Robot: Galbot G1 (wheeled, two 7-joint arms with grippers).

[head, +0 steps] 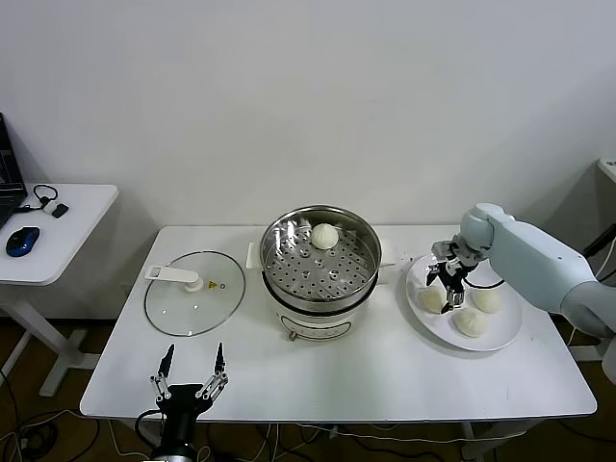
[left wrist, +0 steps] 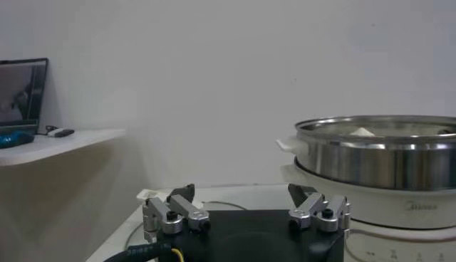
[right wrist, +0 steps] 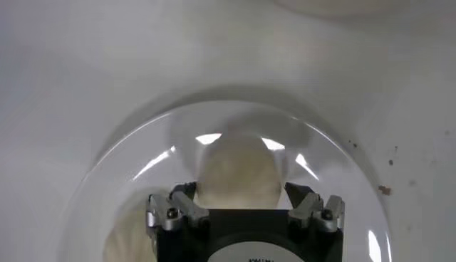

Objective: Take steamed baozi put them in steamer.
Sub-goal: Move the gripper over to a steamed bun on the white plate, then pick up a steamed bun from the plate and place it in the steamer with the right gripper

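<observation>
The steel steamer (head: 320, 265) stands mid-table on its white base and holds one white baozi (head: 323, 234) at the back of its perforated tray. Three more baozi lie on a white plate (head: 500, 335) at the right: one (head: 430, 298) under my right gripper, one (head: 487, 299) to the right of it, one (head: 470, 322) in front. My right gripper (head: 449, 285) is open just above the left baozi, fingers on either side of it; the right wrist view shows that baozi (right wrist: 239, 171) between the fingertips (right wrist: 241, 191). My left gripper (head: 192, 371) is open and empty at the table's front left edge.
A round glass lid (head: 194, 292) with a white handle lies flat left of the steamer. A side desk (head: 53, 231) with a blue mouse stands at the far left. In the left wrist view the steamer (left wrist: 377, 153) rises to one side of the left gripper (left wrist: 242, 196).
</observation>
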